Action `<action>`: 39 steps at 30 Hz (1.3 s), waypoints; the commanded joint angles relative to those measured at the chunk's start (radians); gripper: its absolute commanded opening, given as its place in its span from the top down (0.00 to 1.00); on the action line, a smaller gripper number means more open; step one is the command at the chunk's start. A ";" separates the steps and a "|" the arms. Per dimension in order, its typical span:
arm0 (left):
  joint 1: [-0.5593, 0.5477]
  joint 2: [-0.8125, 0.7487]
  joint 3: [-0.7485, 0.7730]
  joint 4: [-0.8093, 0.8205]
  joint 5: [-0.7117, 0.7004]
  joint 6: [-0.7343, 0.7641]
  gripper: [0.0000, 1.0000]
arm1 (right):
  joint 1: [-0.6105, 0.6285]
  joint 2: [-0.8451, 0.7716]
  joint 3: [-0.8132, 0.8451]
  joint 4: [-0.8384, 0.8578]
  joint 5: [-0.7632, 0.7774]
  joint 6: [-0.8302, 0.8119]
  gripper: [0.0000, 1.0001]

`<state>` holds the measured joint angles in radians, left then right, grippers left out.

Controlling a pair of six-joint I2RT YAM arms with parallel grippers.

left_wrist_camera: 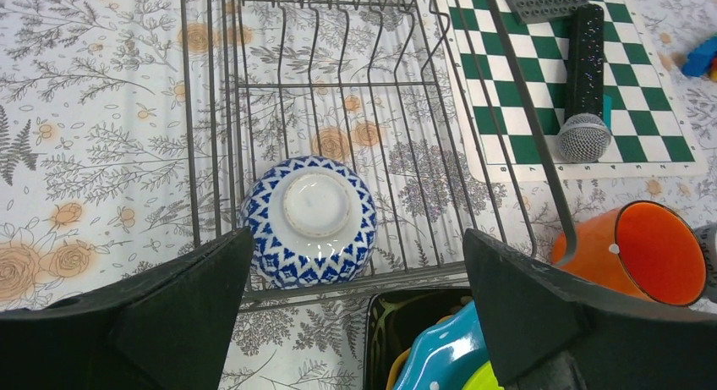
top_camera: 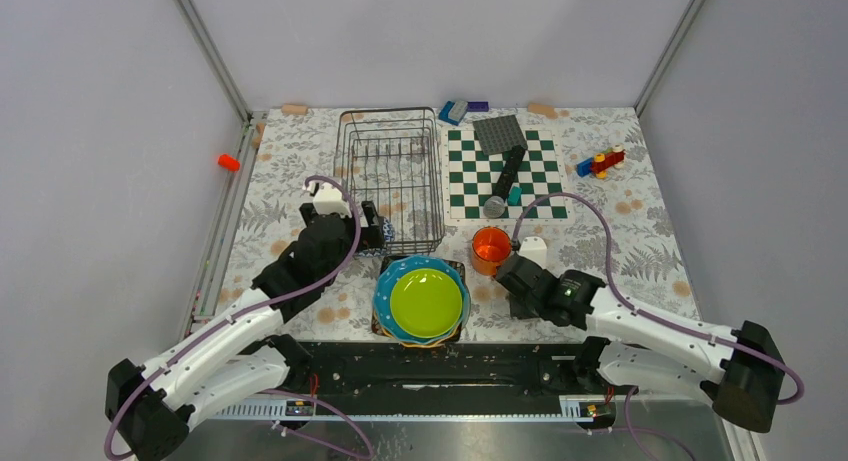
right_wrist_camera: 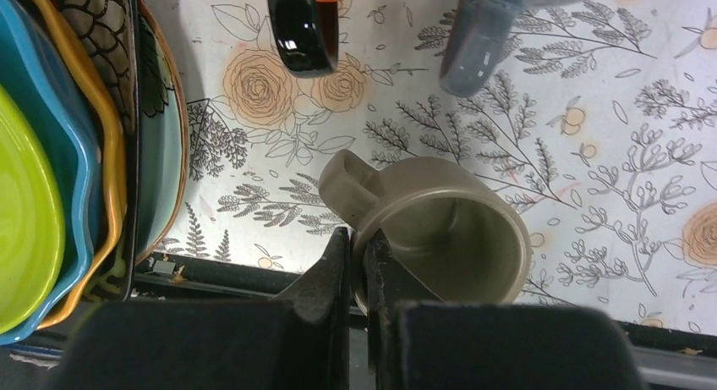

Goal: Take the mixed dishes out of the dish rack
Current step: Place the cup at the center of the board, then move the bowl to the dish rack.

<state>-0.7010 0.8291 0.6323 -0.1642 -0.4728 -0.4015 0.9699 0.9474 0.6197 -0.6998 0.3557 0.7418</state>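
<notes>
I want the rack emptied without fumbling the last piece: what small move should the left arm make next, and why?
Probably ease the left gripper down toward the patterned bowl until its fingers straddle it. The jaws stand wide open, the bowl lies upside down between them in the wrist view, untouched, and it is the only dish seen in the dish rack.

Top view: high above the floral surface [top_camera: 290, 161], looking down. Wrist views: close, downward. All share the lime-green-topped plate stack [top_camera: 421, 299].
</notes>
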 commanded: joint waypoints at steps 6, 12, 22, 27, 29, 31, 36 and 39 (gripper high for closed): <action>0.004 0.050 0.075 -0.041 -0.088 -0.085 0.01 | 0.028 0.145 0.078 0.101 0.060 -0.035 0.94; 0.016 0.062 0.072 -0.036 -0.048 -0.097 0.01 | 0.046 0.157 0.074 0.163 0.048 -0.033 0.72; 0.032 0.159 0.133 -0.084 0.014 -0.100 0.01 | 0.046 -0.004 0.028 0.173 0.028 -0.042 0.33; 0.066 0.251 0.186 -0.111 0.101 -0.102 0.01 | 0.046 -0.126 0.011 0.175 -0.001 -0.070 0.04; 0.086 0.288 0.209 -0.130 0.119 -0.119 0.01 | 0.046 -0.182 0.003 0.207 -0.023 -0.087 0.01; 0.118 0.313 0.222 -0.137 0.144 -0.139 0.01 | 0.046 -0.234 -0.013 0.270 -0.028 -0.103 0.00; 0.234 0.332 0.205 -0.085 0.300 -0.167 0.01 | 0.046 -0.225 0.052 0.409 -0.014 -0.183 0.00; 0.278 0.360 0.195 -0.030 0.416 -0.168 0.01 | 0.046 -0.123 0.148 0.454 0.018 -0.197 0.00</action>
<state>-0.4656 1.1652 0.8078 -0.2882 -0.2337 -0.5484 1.0080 0.7265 0.6422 -0.3836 0.3428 0.6041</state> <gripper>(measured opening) 0.986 0.993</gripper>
